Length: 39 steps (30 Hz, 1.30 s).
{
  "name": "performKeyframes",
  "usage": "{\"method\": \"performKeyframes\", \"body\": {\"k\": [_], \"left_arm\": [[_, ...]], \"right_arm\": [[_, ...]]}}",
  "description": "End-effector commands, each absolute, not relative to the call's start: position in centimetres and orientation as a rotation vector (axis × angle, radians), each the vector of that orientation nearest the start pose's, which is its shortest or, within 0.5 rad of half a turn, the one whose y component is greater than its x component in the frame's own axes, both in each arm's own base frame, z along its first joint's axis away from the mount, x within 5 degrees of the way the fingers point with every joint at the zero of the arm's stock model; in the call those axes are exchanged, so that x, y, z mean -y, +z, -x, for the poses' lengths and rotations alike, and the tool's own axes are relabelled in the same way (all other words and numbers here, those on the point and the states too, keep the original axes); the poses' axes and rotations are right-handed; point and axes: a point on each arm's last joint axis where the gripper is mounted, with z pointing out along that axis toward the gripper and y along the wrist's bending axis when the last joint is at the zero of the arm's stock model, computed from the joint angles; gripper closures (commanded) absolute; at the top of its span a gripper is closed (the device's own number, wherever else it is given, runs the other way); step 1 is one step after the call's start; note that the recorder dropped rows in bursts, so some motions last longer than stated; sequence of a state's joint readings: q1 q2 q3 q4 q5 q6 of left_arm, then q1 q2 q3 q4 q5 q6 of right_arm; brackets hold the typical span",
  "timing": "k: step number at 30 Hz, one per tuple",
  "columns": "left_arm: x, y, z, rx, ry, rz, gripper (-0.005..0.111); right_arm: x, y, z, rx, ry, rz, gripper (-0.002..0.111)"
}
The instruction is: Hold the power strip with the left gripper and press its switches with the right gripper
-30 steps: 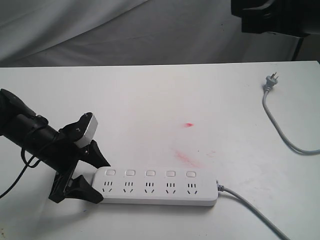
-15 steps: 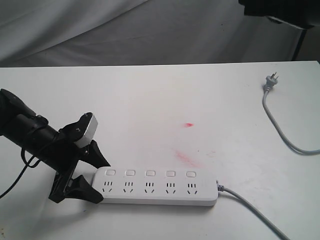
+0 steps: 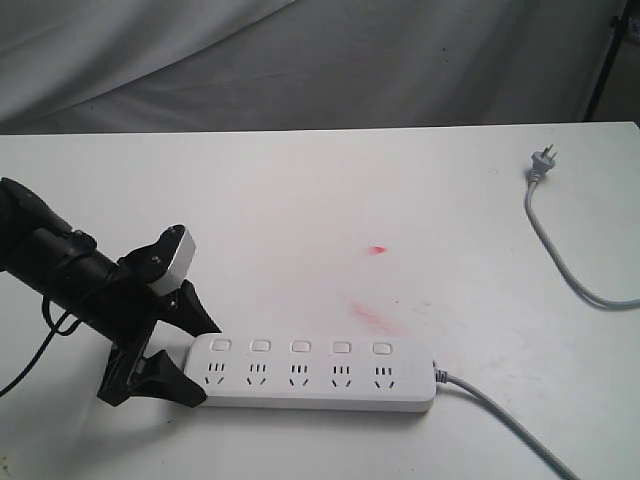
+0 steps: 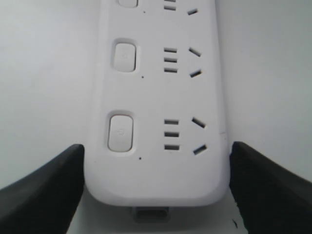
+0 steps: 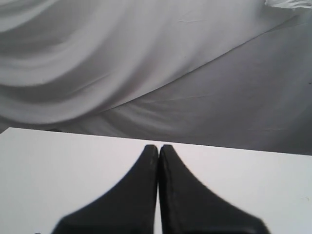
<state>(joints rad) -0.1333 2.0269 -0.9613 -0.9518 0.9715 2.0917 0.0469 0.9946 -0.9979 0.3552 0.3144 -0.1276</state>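
Observation:
The white power strip (image 3: 320, 375) lies flat near the table's front edge, with its switches (image 3: 300, 346) in a row above the sockets. My left gripper (image 3: 210, 363) straddles the strip's left end, one black finger (image 4: 53, 185) against each long side, shut on it. In the left wrist view three switches (image 4: 120, 132) and their sockets show on the power strip (image 4: 161, 97) between the fingers of the left gripper (image 4: 157, 148). My right gripper (image 5: 159, 146) is shut with nothing in it, high above the table and facing the grey backdrop. It is out of the exterior view.
The strip's grey cable (image 3: 520, 430) runs off the front right, and its plug (image 3: 541, 165) lies at the far right of the white table (image 3: 300, 200). Red smudges (image 3: 375, 318) mark the table behind the strip. Grey cloth (image 3: 300, 60) hangs behind.
The dark body of the right arm at the top right of the exterior view has moved up and out of frame. The left gripper and the strip have not moved.

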Motion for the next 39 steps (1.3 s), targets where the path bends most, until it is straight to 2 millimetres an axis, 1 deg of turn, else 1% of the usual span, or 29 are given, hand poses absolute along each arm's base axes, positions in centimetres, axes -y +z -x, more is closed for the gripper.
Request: {"method": "performKeyframes", "body": {"k": [1,7,10,15,20,23,25,26,28,29,35,39], "left_arm": [[10.4,9.7,-30.0,-1.917,-0.895,-1.809,0.061],[10.4,9.7,-30.0,-1.917,-0.895,-1.809,0.061],[10.4,9.7,-30.0,-1.917,-0.895,-1.809,0.061],[10.4,9.7,-30.0,-1.917,-0.895,-1.809,0.061],[10.4,9.7,-30.0,-1.917,-0.895,-1.809,0.061],[10.4,9.7,-30.0,-1.917,-0.895,-1.809,0.061],[10.4,9.7,-30.0,-1.917,-0.895,-1.809,0.061],[10.4,9.7,-30.0,-1.917,-0.895,-1.809,0.061],[10.4,9.7,-30.0,-1.917,-0.895,-1.809,0.061],[10.4,9.7,-30.0,-1.917,-0.895,-1.809,0.061],[10.4,9.7,-30.0,-1.917,-0.895,-1.809,0.061],[10.4,9.7,-30.0,-1.917,-0.895,-1.809,0.061]], "right_arm": [[-1.6,41.2,-20.0,-1.788,0.240,-0.064,0.108],[-1.4,41.8,-18.4,-1.764,0.183,-0.023,0.108],[-1.0,41.1,-17.3,-1.764,0.164,-0.039,0.108],[0.0,38.4,-15.2,-1.784,0.124,-0.105,0.108],[0.2,36.1,-13.4,-1.763,0.062,-0.085,0.108],[0.3,34.7,-12.0,-1.713,0.038,-0.074,0.108],[0.4,33.5,-11.2,-1.689,0.028,-0.088,0.108],[0.5,32.5,-10.6,-1.694,0.014,-0.089,0.108],[0.5,31.1,-10.0,-1.705,-0.001,-0.078,0.108],[0.5,30.6,-9.7,-1.707,-0.001,-0.078,0.108],[0.3,26.0,-7.1,-1.687,-0.006,-0.074,0.108],[0.3,23.9,-5.9,-1.650,-0.013,-0.067,0.108]]}}
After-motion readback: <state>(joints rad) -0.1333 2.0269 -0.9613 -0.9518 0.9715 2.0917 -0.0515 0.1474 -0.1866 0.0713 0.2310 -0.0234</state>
